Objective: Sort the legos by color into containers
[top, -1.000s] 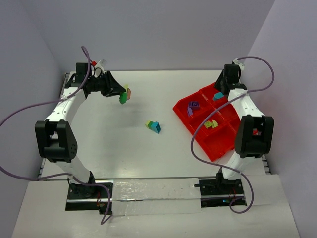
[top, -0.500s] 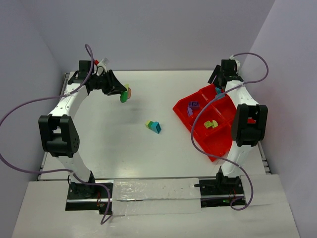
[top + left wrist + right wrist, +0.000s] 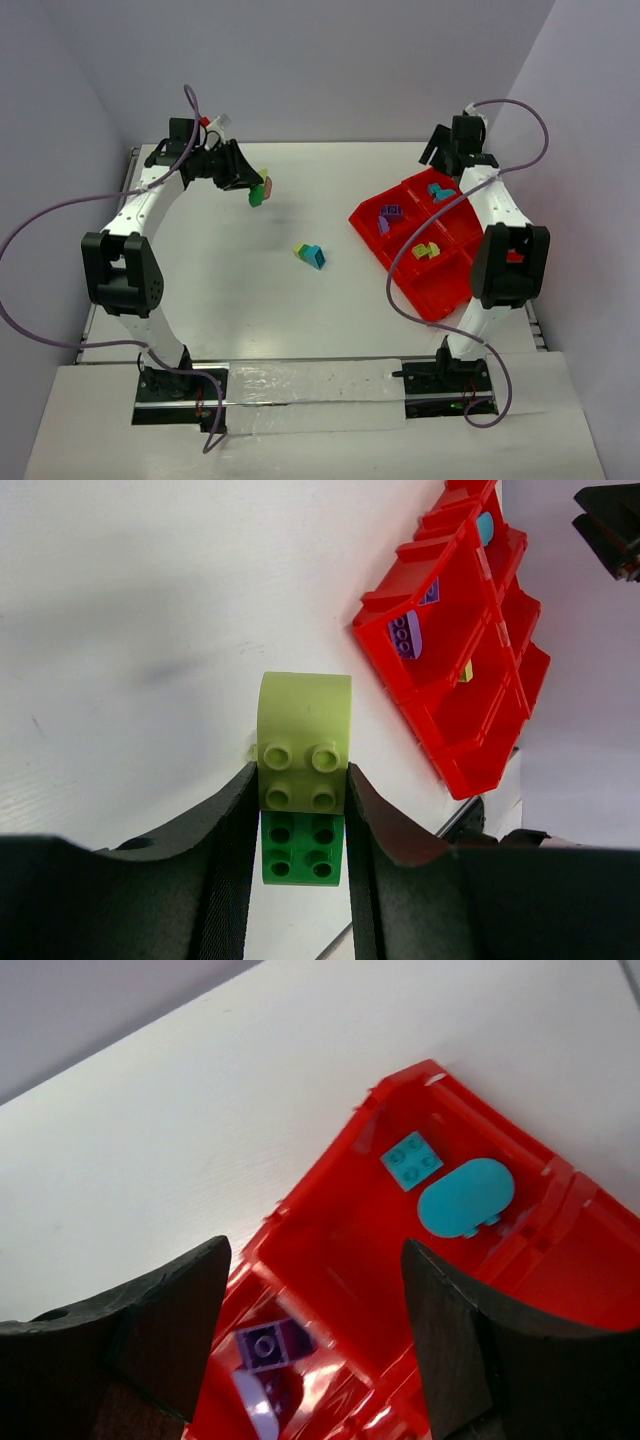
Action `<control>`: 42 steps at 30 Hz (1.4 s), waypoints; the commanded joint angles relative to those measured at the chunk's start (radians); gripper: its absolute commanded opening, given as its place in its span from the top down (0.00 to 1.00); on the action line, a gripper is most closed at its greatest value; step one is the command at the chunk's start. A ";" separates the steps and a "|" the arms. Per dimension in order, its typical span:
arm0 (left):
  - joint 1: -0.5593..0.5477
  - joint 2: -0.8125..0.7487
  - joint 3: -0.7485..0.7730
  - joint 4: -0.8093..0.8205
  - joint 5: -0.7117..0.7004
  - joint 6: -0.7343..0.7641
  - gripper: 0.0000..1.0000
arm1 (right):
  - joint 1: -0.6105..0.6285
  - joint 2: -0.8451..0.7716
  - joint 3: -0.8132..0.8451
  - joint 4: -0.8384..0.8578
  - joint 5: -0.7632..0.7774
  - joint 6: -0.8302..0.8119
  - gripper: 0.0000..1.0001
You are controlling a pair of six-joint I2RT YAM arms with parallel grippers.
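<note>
My left gripper (image 3: 256, 188) (image 3: 300, 780) is shut on a stack of three legos, a pale green brick (image 3: 304, 738), a dark green one (image 3: 302, 850) and a brownish-orange one, held above the table's far left. My right gripper (image 3: 441, 163) (image 3: 312, 1252) hangs open and empty over the far corner of the red tray (image 3: 441, 282) (image 3: 340, 1225) (image 3: 470, 685). Two teal legos (image 3: 438, 190) (image 3: 412, 1160) lie in its far container. Purple legos (image 3: 388, 214) (image 3: 266, 1345) lie in the left container, yellow and green ones (image 3: 427, 250) in the middle one. A yellow and teal stack (image 3: 310, 254) sits on the table's centre.
Purple cables (image 3: 60, 212) loop off both arms. The enclosure's walls stand close behind and beside the table. The tray lies at an angle at the right side, its near corner close to the right arm's upright link (image 3: 503, 270).
My right gripper opened and let a teal lego drop into the tray's far container, then drew back toward the far wall. My left gripper drifted slightly right with its stack.
</note>
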 commanded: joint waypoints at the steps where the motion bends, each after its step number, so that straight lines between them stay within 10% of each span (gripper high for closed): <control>1: -0.033 -0.046 0.026 0.051 0.059 0.006 1.00 | 0.096 -0.172 -0.054 0.076 -0.256 -0.142 0.26; 14: -0.035 -0.144 -0.101 0.134 0.293 -0.040 1.00 | 0.547 -0.294 -0.138 0.128 -0.653 -0.426 0.31; 42: -0.036 -0.209 -0.203 0.626 0.550 -0.298 1.00 | 0.500 -0.080 -0.054 0.510 -1.037 0.196 0.25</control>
